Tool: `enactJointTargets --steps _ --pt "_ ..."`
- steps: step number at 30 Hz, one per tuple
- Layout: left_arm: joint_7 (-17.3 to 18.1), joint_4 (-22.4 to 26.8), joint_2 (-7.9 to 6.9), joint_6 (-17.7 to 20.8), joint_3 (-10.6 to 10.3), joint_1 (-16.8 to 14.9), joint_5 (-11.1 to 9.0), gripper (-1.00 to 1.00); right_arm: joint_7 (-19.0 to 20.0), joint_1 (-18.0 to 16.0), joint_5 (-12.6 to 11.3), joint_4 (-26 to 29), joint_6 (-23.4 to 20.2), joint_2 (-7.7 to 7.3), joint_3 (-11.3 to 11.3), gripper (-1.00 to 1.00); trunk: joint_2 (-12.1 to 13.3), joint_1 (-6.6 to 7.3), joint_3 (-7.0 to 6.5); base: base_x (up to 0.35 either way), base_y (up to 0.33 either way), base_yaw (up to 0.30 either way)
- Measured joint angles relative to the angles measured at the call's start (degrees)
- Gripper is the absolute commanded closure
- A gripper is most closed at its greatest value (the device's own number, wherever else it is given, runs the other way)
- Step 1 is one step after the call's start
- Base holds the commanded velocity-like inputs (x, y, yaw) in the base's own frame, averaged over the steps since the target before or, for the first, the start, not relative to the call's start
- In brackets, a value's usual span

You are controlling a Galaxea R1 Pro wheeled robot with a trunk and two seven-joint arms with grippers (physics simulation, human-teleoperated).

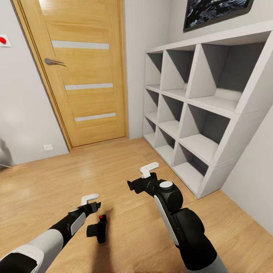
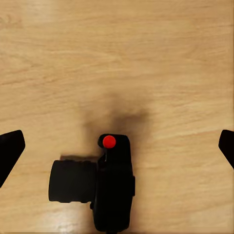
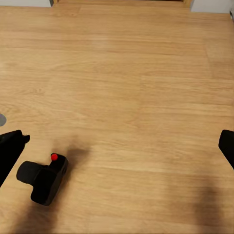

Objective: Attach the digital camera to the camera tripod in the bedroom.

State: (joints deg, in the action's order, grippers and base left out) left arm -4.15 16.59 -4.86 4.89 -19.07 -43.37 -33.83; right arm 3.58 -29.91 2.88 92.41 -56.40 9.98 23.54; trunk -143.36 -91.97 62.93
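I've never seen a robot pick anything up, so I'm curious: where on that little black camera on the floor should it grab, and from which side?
Probably from straight above, pinching the flat-sided main body of the digital camera. It sits upright on the wood floor with its red button on top and the round lens barrel sticking out sideways. The narrow body suits two fingers better than the barrel. The left gripper already hangs over it, open.

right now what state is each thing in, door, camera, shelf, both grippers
light wood door: closed
small black digital camera with red button: lying on the wood floor, not held
white cube shelf unit: compartments empty
left gripper: open, above the camera
right gripper: open, holding nothing
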Motion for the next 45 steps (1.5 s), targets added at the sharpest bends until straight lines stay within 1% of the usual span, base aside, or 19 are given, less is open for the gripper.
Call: enactJointTargets --steps 3,5,27,32,34,36,45 --pt "0.0 0.0 0.39 2.3 -0.1 -1.1 0.0 -1.00 0.0 -0.5 0.0 0.0 -0.2 0.00 -0.2 -1.00 0.0 -0.08 0.66 0.000 0.000 0.000" --pt "0.0 0.0 0.46 2.7 -0.1 -1.3 0.0 -1.00 0.0 -0.5 0.0 0.0 -0.2 0.00 -0.2 -1.00 -0.1 -0.13 1.11 0.000 0.000 0.000" --pt "0.0 0.0 0.38 3.0 0.0 -1.6 0.0 -1.00 0.0 -0.6 -0.1 0.0 -0.2 0.00 -0.2 -1.00 -0.4 -0.70 5.99 0.000 0.000 0.000" --pt "0.1 0.0 0.07 3.6 0.0 -3.0 -0.2 -1.00 0.0 -0.6 0.0 0.0 -0.2 0.00 -0.2 -1.00 -0.4 -0.82 7.09 0.000 0.000 0.000" --pt "0.1 0.0 -0.09 5.1 0.1 -4.3 -0.1 -1.00 0.0 -0.6 0.0 0.0 -0.2 0.00 -0.2 -1.00 -0.5 -0.87 7.54 0.000 0.000 0.000" --pt "0.0 0.0 -0.16 5.9 0.1 -4.8 0.0 -1.00 0.0 -0.6 0.0 0.0 -0.2 0.00 -0.2 -1.00 -0.5 -0.93 7.98 0.000 0.000 0.000" --pt "0.0 0.0 -0.13 7.3 0.0 -5.7 0.1 -1.00 0.0 -0.6 0.0 0.0 -0.2 0.00 -0.2 -1.00 -0.6 -1.16 9.98 0.000 0.000 0.000"
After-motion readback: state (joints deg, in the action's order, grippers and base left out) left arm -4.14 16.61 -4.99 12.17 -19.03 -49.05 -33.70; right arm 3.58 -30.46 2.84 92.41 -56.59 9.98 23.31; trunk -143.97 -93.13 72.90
